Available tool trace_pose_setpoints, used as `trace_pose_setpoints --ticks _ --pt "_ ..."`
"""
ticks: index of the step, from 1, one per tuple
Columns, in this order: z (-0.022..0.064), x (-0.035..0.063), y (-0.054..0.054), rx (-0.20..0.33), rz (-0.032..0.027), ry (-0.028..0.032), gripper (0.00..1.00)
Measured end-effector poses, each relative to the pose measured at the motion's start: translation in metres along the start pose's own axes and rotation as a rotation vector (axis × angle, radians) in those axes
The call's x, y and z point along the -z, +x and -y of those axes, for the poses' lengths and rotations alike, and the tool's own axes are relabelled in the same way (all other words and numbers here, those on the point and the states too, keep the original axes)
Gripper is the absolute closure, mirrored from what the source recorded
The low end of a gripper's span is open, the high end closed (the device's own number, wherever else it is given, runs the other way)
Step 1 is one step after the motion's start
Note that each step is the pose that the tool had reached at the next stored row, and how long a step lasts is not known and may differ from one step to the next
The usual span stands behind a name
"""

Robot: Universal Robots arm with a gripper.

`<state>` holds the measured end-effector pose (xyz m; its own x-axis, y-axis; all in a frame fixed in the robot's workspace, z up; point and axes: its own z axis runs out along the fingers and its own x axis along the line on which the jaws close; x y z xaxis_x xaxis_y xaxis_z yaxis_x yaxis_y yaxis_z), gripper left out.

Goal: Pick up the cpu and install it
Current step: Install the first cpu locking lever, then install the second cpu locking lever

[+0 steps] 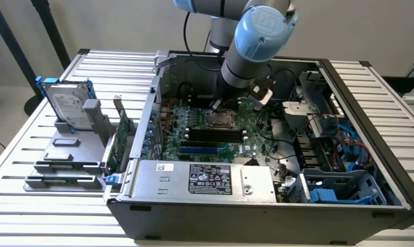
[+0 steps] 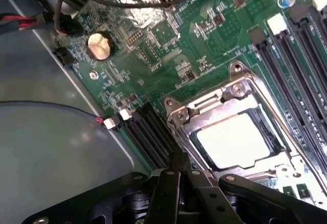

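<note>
The cpu (image 2: 237, 139) is a bright, shiny square lying flat inside the metal frame of the socket (image 2: 176, 112) on the green motherboard (image 2: 168, 45). My gripper (image 2: 174, 169) hangs just beside the socket's edge with its dark fingers pressed together and nothing between them. In the exterior view the gripper (image 1: 217, 106) reaches down into the open computer case (image 1: 262, 206), directly over the socket (image 1: 220, 120).
Black memory slots (image 2: 301, 55) run along both sides of the socket, and a coin battery (image 2: 99, 46) and loose cables (image 2: 56, 22) lie nearby. Outside the case, at the exterior view's left, a hard drive (image 1: 68, 105) with blue brackets stands on a grey holder beside a green card (image 1: 121, 136).
</note>
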<state>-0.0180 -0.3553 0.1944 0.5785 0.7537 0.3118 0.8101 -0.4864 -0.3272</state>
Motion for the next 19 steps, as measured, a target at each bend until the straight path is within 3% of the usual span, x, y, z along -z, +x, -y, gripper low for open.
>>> trace_pose_setpoints --ticks 5,10,19 --pt "0.0085 -0.0009 -0.006 0.002 -0.0026 0.0104 0.89" --pt "0.0147 -0.0016 -0.010 0.005 -0.0013 0.0205 0.89" --pt "0.0154 -0.0017 -0.011 0.007 -0.0013 0.0218 0.89"
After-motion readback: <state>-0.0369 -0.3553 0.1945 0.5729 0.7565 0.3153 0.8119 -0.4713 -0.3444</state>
